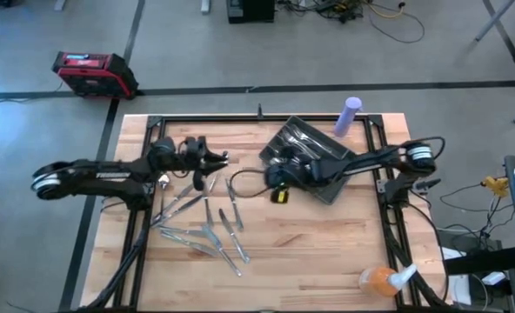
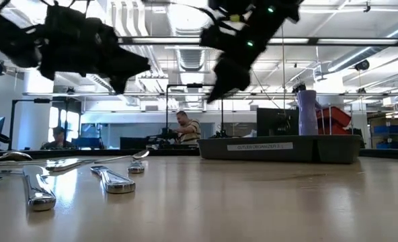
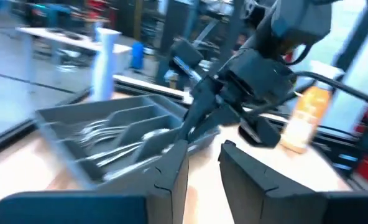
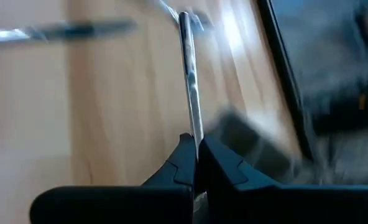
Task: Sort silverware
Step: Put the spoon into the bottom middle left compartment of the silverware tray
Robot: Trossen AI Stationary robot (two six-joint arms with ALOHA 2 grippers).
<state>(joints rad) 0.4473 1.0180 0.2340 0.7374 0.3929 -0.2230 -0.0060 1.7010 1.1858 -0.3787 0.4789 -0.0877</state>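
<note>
In our right gripper [image 4: 195, 163] a slim utensil [image 4: 190, 81] sits clamped — held beside the tray [image 1: 323, 161]. Our left gripper [image 3: 202, 163] hangs open over loose silverware [image 1: 201, 222] on the desk [image 1: 327, 252].

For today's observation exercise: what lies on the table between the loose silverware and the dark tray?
In the high view, between the loose silverware and the dark tray hangs the right gripper, shut on a utensil; otherwise bare wood.

Silverware [image 1: 201, 222] scattered, some in tray [image 1: 327, 148]

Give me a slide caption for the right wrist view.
Right gripper clamps a slim shiny metal utensil above the wooden table.
</note>
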